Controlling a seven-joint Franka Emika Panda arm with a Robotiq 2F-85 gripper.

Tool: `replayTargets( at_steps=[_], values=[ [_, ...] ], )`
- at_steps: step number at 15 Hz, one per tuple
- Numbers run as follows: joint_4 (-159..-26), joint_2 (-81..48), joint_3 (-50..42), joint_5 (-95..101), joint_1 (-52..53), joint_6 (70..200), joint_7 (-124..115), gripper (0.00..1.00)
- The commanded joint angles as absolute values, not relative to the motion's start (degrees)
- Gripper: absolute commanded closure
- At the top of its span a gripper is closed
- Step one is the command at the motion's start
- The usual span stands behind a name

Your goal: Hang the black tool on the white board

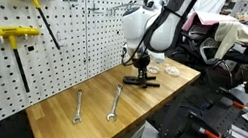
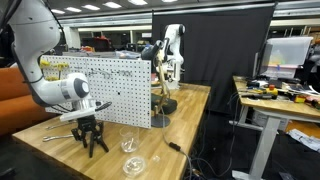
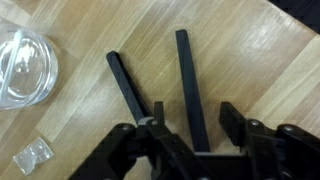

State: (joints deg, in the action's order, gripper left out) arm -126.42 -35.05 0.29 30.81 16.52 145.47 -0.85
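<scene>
The black tool (image 3: 190, 85) lies on the wooden table with its two slim handles spread in a V. In the wrist view my gripper (image 3: 195, 115) is open, low over the tool. Its fingers straddle the right handle with a gap on each side. The left handle (image 3: 125, 85) lies outside the left finger. In both exterior views the gripper (image 1: 141, 68) (image 2: 88, 128) hangs just over the tool (image 1: 140, 81) (image 2: 96, 145). The white board (image 1: 71, 25) (image 2: 120, 90) stands upright beside it, with metal hooks.
Two silver wrenches (image 1: 79, 107) (image 1: 115, 103) lie on the table. Yellow-handled T keys (image 1: 8, 34) hang on the board. A clear dish (image 3: 22, 65) (image 1: 172, 71) and a small clear piece (image 3: 33, 153) sit near the tool. The table edge (image 1: 146, 118) is close.
</scene>
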Motion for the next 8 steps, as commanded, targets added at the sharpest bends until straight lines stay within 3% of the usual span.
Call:
replayTargets(
  at_steps=[1, 2, 7, 8],
  values=[
    [-124.88, -36.97, 0.55, 29.80, 15.67, 144.89, 0.84, 0.48],
    [-124.88, -36.99, 1.25, 28.75, 14.93, 144.97, 1.88, 0.66],
    [-124.21, -37.27, 5.38, 19.49, 10.51, 143.77, 9.66, 1.00],
    [-124.06, -37.30, 5.71, 18.15, 9.89, 143.52, 10.49, 1.00]
  ],
)
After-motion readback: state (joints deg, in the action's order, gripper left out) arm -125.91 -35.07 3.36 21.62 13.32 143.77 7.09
